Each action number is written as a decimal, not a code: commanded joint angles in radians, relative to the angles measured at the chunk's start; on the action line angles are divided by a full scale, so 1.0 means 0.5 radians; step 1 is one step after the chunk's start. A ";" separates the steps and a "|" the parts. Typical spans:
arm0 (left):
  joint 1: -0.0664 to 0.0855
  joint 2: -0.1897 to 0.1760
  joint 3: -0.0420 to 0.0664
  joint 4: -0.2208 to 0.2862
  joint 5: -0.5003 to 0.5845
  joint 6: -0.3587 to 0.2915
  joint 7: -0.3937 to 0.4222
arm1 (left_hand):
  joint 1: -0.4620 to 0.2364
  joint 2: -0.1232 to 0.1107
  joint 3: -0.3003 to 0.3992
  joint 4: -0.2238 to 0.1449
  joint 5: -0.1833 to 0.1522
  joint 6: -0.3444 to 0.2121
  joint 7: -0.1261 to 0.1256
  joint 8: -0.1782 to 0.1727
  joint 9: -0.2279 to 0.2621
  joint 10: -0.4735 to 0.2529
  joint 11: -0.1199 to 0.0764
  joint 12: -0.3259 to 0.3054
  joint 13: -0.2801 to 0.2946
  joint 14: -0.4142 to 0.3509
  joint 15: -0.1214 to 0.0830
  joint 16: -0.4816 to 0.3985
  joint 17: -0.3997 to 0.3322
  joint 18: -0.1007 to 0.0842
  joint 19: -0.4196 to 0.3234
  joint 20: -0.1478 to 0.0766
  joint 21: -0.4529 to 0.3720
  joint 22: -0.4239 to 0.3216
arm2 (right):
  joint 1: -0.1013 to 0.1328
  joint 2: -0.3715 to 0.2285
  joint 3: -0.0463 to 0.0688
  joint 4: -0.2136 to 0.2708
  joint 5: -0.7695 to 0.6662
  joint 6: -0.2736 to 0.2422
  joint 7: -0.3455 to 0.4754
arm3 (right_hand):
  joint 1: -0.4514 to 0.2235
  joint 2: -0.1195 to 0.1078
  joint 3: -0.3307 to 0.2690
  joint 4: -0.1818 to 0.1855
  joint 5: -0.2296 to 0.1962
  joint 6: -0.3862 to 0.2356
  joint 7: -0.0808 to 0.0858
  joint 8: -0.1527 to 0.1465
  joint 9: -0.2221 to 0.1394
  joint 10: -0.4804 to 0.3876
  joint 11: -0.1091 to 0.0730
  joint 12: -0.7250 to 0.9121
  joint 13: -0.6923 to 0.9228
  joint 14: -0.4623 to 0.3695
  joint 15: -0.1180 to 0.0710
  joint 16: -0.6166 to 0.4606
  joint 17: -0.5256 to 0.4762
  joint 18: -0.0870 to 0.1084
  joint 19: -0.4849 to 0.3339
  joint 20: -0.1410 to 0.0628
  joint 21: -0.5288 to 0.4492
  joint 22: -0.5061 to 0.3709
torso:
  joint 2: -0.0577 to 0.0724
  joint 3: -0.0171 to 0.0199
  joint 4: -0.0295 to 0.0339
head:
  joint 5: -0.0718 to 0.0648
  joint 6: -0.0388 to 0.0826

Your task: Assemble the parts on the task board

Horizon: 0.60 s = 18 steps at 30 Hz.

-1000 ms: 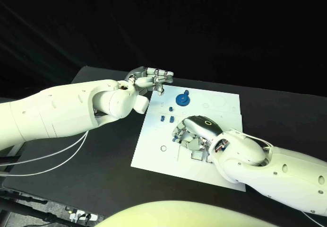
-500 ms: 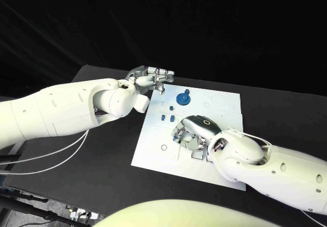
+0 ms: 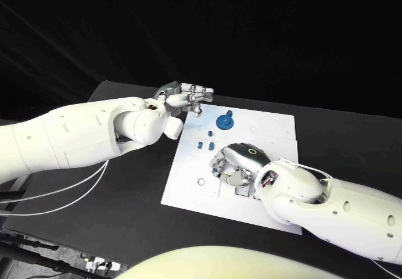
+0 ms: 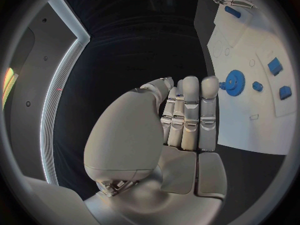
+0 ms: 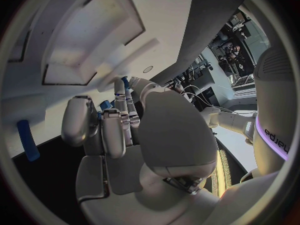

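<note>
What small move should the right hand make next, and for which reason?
Probably lift slightly off the task board. The right hand is down over its middle with fingers curled around small blue parts; whether one is gripped cannot be told.

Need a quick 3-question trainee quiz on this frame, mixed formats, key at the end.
1. True or false: the left hand holds the blue gear.
2. Where is the right hand? A) over the middle of the task board, fingers down among the parts; B) off the board on the bare table; C) on the gear.
3. Fill in: the three small blue parts lie between the gear and the ____ hand.

Key
1. False: it hovers beside the board's far corner, fingers curled, holding nothing.
2. A
3. right
</note>
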 commanded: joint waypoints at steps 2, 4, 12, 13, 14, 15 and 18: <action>0.002 0.003 0.001 0.003 0.003 0.036 0.000 | -0.007 0.006 -0.007 -0.004 -0.003 -0.005 0.005 -0.008 -0.002 -0.015 -0.002 0.007 -0.002 -0.013 0.004 -0.009 -0.003 0.037 -0.012 0.005 -0.008 -0.002 | -0.005 -0.012 -0.005 0.003 -0.060 -0.010 -0.091 | -0.012 -0.011 -0.017 -0.003 -0.008 -0.031 -0.001 -0.008 -0.008 -0.011 -0.001 -0.007 -0.002 0.117 0.014 0.006 0.083 -0.010 0.001 0.016 -0.008 0.131 | 0.000 0.0007 0.000 | -0.002 0.003; 0.002 0.003 0.001 0.002 0.003 0.036 -0.001 | -0.007 0.006 -0.007 -0.004 -0.003 -0.005 0.005 -0.008 -0.002 -0.015 -0.002 0.007 -0.002 -0.013 0.004 -0.009 -0.003 0.037 -0.012 0.005 -0.008 -0.002 | -0.005 -0.022 -0.005 0.019 -0.067 -0.032 -0.097 | -0.014 -0.013 -0.020 -0.005 -0.008 -0.044 -0.004 -0.008 -0.012 -0.011 -0.003 -0.004 -0.002 0.117 0.014 0.006 0.082 -0.009 0.000 0.017 -0.012 0.130 | 0.000 0.0010 0.000 | -0.004 0.006; 0.002 -0.001 0.000 0.001 0.003 0.037 -0.004 | -0.007 0.006 -0.007 -0.004 -0.003 -0.005 0.005 -0.008 -0.002 -0.015 -0.002 0.007 -0.002 -0.013 0.004 -0.009 -0.003 0.037 -0.012 0.005 -0.008 -0.002 | 0.004 -0.144 0.002 0.169 -0.080 -0.065 -0.130 | -0.022 -0.023 -0.029 -0.007 -0.008 -0.064 -0.009 -0.005 -0.018 -0.012 -0.005 0.002 -0.002 0.115 0.012 0.002 0.074 -0.008 0.000 0.018 -0.013 0.131 | -0.001 -0.0001 -0.002 | -0.017 0.022; 0.002 -0.002 0.000 0.000 0.003 0.037 -0.004 | -0.007 0.006 -0.007 -0.004 -0.003 -0.005 0.005 -0.008 -0.002 -0.015 -0.002 0.007 -0.002 -0.013 0.004 -0.009 -0.003 0.037 -0.012 0.005 -0.008 -0.002 | 0.010 -0.170 0.004 0.196 -0.080 -0.066 -0.135 | -0.025 -0.025 -0.032 -0.007 -0.009 -0.063 -0.009 -0.004 -0.018 -0.013 -0.005 0.003 -0.002 0.114 0.012 0.002 0.073 -0.008 0.000 0.018 -0.014 0.130 | -0.001 0.0000 -0.002 | -0.022 0.027; 0.002 -0.003 0.000 0.000 0.003 0.037 -0.004 | -0.007 0.006 -0.007 -0.004 -0.003 -0.005 0.005 -0.008 -0.002 -0.015 -0.002 0.007 -0.002 -0.013 0.004 -0.009 -0.003 0.037 -0.012 0.005 -0.008 -0.002 | 0.016 -0.191 0.007 0.219 -0.080 -0.065 -0.140 | -0.028 -0.028 -0.035 -0.006 -0.010 -0.062 -0.010 -0.002 -0.017 -0.014 -0.005 0.003 -0.003 0.114 0.012 0.002 0.073 -0.008 -0.001 0.018 -0.016 0.130 | -0.001 0.0002 -0.002 | -0.025 0.031; 0.002 -0.003 0.000 0.000 0.003 0.037 -0.004 | -0.007 0.006 -0.007 -0.004 -0.003 -0.005 0.005 -0.008 -0.002 -0.015 -0.002 0.007 -0.002 -0.013 0.004 -0.009 -0.003 0.037 -0.012 0.005 -0.008 -0.002 | 0.025 -0.220 0.011 0.247 -0.077 -0.064 -0.145 | -0.031 -0.030 -0.038 -0.006 -0.011 -0.060 -0.010 0.000 -0.017 -0.014 -0.006 0.004 -0.003 0.114 0.012 0.002 0.073 -0.008 -0.001 0.018 -0.017 0.130 | -0.002 0.0003 -0.003 | -0.029 0.033; 0.002 -0.005 -0.001 -0.001 0.003 0.039 -0.004 | -0.007 0.006 -0.007 -0.004 -0.003 -0.005 0.005 -0.008 -0.002 -0.015 -0.002 0.007 -0.002 -0.013 0.004 -0.009 -0.003 0.037 -0.012 0.005 -0.008 -0.002 | 0.067 -0.310 0.022 0.317 -0.052 -0.042 -0.152 | -0.042 -0.036 -0.050 -0.003 -0.019 -0.046 -0.013 0.008 -0.015 -0.025 -0.005 0.003 -0.005 0.113 0.012 0.001 0.070 -0.006 -0.004 0.019 -0.025 0.127 | -0.002 0.0010 -0.005 | -0.064 0.049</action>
